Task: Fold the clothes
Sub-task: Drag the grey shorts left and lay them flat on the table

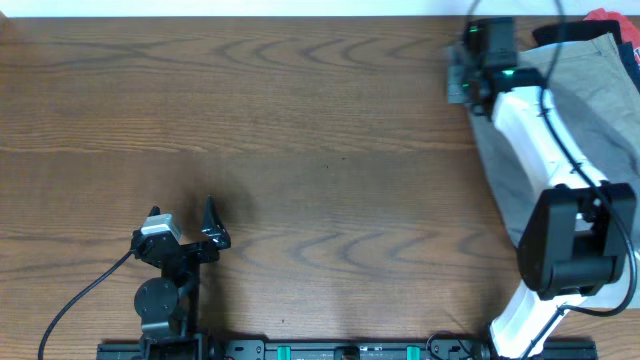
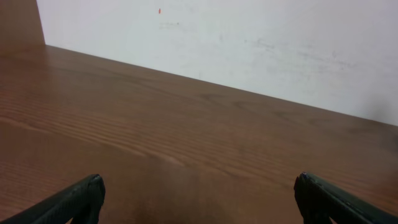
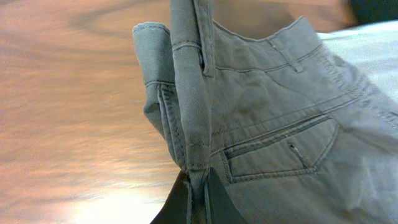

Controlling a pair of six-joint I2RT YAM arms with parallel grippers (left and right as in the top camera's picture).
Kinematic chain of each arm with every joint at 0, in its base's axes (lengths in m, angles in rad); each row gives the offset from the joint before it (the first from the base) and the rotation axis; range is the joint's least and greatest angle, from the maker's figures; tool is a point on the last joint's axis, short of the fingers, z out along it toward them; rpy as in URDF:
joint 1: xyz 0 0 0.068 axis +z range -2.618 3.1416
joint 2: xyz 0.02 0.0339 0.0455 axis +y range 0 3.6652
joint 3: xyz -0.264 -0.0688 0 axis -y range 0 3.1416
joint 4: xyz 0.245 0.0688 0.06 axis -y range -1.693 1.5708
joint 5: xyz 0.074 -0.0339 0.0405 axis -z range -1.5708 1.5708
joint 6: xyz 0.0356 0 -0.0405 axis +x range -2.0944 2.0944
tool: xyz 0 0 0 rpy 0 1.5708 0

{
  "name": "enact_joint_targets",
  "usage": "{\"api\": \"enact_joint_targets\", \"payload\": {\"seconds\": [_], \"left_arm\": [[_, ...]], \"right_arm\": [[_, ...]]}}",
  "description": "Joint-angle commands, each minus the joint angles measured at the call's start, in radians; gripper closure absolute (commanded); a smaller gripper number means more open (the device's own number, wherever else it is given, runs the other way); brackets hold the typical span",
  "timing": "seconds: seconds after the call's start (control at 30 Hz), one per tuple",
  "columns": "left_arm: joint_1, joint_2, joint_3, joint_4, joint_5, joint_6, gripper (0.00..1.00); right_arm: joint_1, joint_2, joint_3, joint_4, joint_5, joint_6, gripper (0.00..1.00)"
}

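Observation:
The grey-green shorts (image 1: 590, 120) lie at the table's far right, partly under my right arm. In the right wrist view the shorts (image 3: 280, 143) show a waistband with belt loops and a back pocket. My right gripper (image 3: 198, 193) is shut on a fold of the waistband edge; in the overhead view it sits at the shorts' upper left corner (image 1: 468, 80). A red garment (image 1: 612, 17) and a black one (image 1: 560, 33) peek out at the far right corner. My left gripper (image 1: 185, 225) is open and empty near the front left, over bare wood (image 2: 199, 193).
The wooden table (image 1: 300, 150) stretches between the arms. A white wall (image 2: 249, 43) stands behind the table's far edge. The right arm's white link (image 1: 530, 130) lies across the shorts.

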State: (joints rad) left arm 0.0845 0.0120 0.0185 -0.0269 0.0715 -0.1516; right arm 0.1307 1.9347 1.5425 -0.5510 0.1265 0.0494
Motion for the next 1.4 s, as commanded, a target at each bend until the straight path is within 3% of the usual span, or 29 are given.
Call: {"api": "enact_joint_targets", "payload": {"seconds": [0.0,0.57,0.7,1.0,1.07,1.13,1.23,1.37], "left_arm": [[0.006,-0.002,-0.014,-0.036,0.011,0.017,0.02],[0.006,-0.002,-0.014,-0.036,0.011,0.017,0.02],[0.006,-0.002,-0.014,-0.036,0.011,0.017,0.02],[0.006,-0.002,-0.014,-0.036,0.011,0.017,0.02],[0.006,-0.002,-0.014,-0.036,0.011,0.017,0.02],[0.006,-0.002,-0.014,-0.036,0.011,0.017,0.02],[0.006,-0.002,-0.014,-0.036,0.011,0.017,0.02],[0.006,-0.002,-0.014,-0.036,0.011,0.017,0.02]], "right_arm": [[0.080,-0.012,0.001,0.005,-0.111,0.018,0.99],[0.551,0.006,0.000,0.032,-0.430,0.090,0.98],[0.647,0.011,0.000,0.087,-0.428,0.144,0.81],[0.636,-0.002,0.005,0.104,-0.422,0.187,0.80],[0.593,-0.017,0.010,0.062,-0.422,0.187,0.69],[0.529,-0.040,0.011,0.006,-0.422,0.192,0.67],[0.420,-0.079,0.011,-0.090,-0.422,0.218,0.36],[0.262,-0.129,0.011,-0.224,-0.428,0.246,0.11]]}}
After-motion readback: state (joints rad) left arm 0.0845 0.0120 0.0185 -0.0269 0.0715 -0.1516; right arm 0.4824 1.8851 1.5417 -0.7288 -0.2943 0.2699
